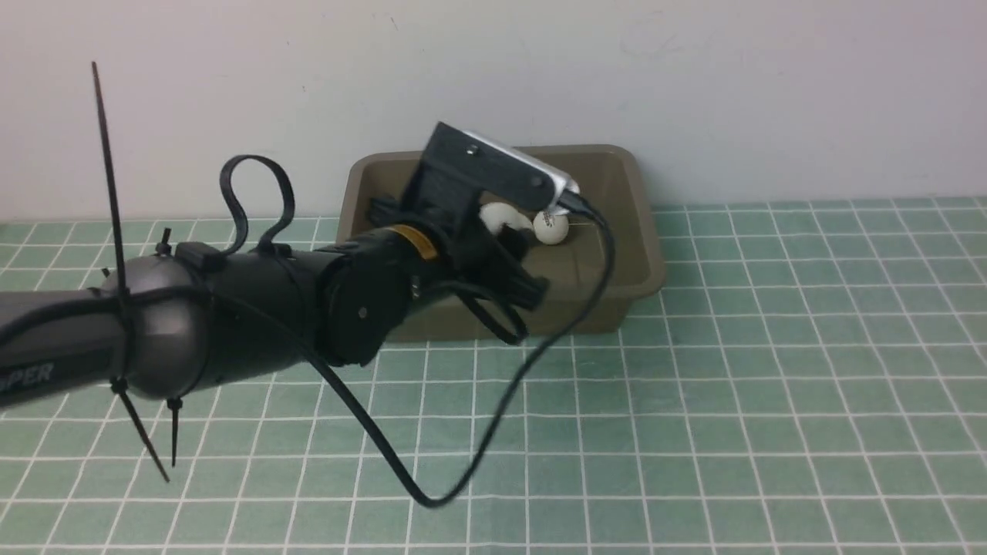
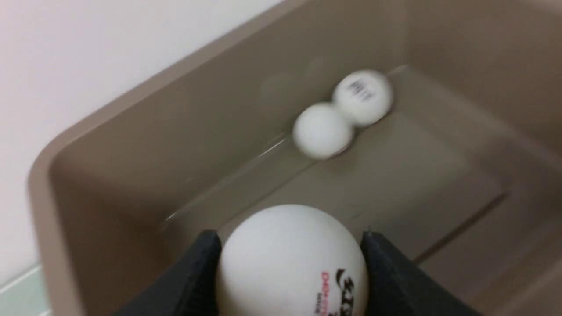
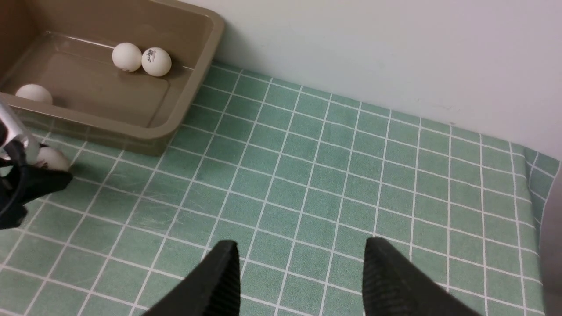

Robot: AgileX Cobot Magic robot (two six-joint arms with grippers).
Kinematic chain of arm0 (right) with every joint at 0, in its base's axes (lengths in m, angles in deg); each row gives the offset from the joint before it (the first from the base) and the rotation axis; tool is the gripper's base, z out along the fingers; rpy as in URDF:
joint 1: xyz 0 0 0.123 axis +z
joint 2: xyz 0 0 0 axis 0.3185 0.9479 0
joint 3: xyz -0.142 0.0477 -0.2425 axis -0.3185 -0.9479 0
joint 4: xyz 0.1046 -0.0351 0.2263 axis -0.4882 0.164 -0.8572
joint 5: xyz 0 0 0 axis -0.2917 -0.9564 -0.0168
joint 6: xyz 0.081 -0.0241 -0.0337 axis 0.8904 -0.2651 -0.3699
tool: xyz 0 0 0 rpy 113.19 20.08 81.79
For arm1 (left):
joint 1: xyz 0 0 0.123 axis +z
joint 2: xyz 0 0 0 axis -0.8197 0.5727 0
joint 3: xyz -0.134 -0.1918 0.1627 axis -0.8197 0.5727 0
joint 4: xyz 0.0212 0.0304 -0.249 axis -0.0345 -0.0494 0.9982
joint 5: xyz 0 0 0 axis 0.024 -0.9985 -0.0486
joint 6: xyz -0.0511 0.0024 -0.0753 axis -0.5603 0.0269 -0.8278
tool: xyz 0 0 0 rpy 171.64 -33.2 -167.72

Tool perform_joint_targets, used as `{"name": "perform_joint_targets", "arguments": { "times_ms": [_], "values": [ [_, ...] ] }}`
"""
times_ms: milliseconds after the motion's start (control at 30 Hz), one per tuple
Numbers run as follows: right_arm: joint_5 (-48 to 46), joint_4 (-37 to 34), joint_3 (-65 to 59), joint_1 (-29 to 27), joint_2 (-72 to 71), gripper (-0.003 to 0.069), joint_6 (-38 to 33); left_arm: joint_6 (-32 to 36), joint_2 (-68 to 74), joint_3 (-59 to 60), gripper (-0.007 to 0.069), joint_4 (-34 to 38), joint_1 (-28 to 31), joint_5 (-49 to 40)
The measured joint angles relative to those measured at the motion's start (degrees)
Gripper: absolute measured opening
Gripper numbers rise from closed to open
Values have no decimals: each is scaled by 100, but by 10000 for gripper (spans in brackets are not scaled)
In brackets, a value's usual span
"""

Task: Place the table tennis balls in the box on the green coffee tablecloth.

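left hand (image 2: 290, 239) clamping a ball (image 2: 287, 263) at the box (image 2: 131, 131), right hand (image 3: 303, 256) spread

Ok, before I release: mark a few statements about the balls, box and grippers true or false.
1. The left gripper is shut on a table tennis ball. True.
2. The right gripper holds a ball too. False: it is open and empty above the green coffee tablecloth.
3. A plain ball and a printed ball touch each other inside the box. True.
4. Only that pair lies in the box. False: a third ball lies there, apart from them.
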Motion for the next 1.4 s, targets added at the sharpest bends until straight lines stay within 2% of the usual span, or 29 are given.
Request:
{"name": "perform_joint_targets", "arguments": {
  "times_ms": [167, 367, 467, 767, 867, 967, 1000, 1100, 1200, 1300, 1400],
  "values": [
    [18, 0, 0, 0, 0, 356, 7, 6, 87, 0, 369, -277, 243, 90],
    [35, 0, 0, 0, 0, 356, 7, -54, 8, -113, 472, -253, 281, 213],
    [41, 0, 0, 0, 0, 356, 7, -139, -149, -113, 492, -82, 234, 112],
    [41, 0, 0, 0, 0, 356, 7, -277, -930, -113, 480, 147, 109, -736],
    [46, 0, 0, 0, 0, 356, 7, -360, -1757, -113, 445, 202, -44, -2175],
    [67, -30, 0, 0, 0, 356, 7, -360, -2219, -113, 427, 202, -130, -2903],
    [135, -102, 0, 0, 0, 356, 7, -360, -2638, -113, 414, 207, -206, -3479],
    [183, -177, 0, 0, 0, 356, 7, -360, -3001, -113, 402, 207, -212, -3881],
    [304, -456, 0, 0, 0, 356, -54, -401, -3490, -113, 370, 168, -212, -4655],
    [442, -850, 0, 0, 0, 356, -349, -832, -3900, -113, 308, -171, -212, -5657],
    [479, -1270, 0, 0, 0, 356, -936, -1529, -4117, -113, 231, -1076, -212, -6687]
  ]
}}
